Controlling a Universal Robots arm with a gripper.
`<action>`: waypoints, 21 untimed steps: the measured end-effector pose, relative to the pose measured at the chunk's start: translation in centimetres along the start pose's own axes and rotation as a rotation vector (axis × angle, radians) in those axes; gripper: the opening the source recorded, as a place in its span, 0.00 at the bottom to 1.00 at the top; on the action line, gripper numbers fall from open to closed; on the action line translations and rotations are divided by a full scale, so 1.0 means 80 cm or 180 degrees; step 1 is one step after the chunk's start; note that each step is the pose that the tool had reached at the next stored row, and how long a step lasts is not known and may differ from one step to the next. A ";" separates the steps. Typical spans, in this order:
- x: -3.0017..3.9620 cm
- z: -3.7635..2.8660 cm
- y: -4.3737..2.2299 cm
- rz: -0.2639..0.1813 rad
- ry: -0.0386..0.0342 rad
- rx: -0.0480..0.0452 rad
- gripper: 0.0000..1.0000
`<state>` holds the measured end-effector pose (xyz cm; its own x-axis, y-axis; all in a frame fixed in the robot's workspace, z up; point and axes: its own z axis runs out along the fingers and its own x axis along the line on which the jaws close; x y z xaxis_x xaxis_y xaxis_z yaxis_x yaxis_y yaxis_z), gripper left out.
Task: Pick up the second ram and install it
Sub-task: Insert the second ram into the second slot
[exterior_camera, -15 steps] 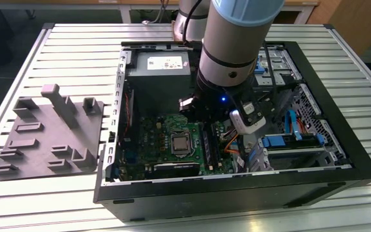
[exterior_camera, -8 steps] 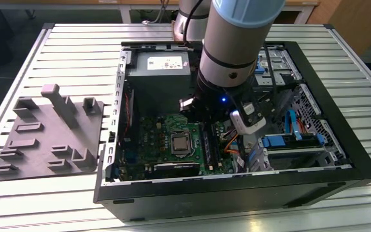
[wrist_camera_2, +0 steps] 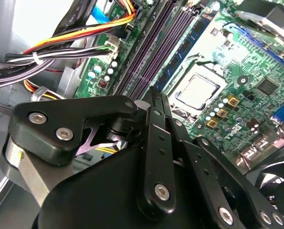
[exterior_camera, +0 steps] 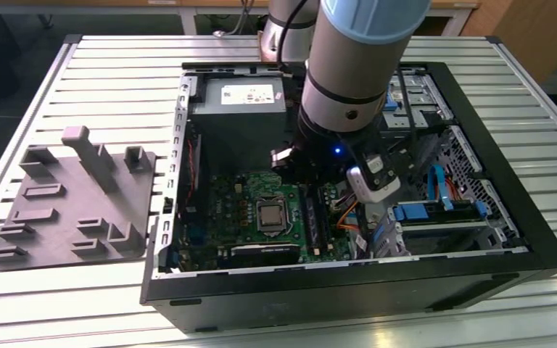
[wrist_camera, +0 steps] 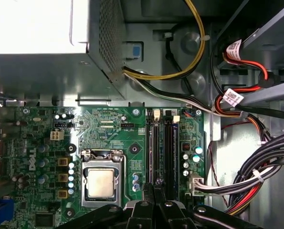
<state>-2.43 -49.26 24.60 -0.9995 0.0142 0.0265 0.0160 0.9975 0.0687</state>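
Hanging over the slots (wrist_camera: pixel 161 148) at lower centre of the first wrist view with pincer (wrist_camera: pixel 156 191) tips drawn together, unclear whether clamped on the ram edge-on between them; likely to jam or chip contacts if pressed down off-line from a slot.

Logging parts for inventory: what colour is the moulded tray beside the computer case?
Grey. The moulded tray shows best in the exterior view.

We've got the case (exterior_camera: pixel 356 290) on the table (exterior_camera: pixel 114 65), the tray (exterior_camera: pixel 56 217) beside it at the exterior view's left; inside, board (exterior_camera: pixel 230 210) in front, power supply (exterior_camera: pixel 244 101) behind, gripper (wrist_camera: pixel 156 185) over the slots (wrist_camera: pixel 163 143).
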 end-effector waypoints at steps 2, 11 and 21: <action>-0.0016 0.0003 0.0000 0.0001 0.0000 0.0000 0.12; -0.0073 0.0020 0.0000 0.0003 0.0000 0.0000 0.12; -0.0082 0.0036 -0.0001 0.0003 -0.0001 -0.0001 0.12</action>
<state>-1.78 -49.26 24.30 -0.9995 0.0153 0.0264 0.0170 0.9975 0.0690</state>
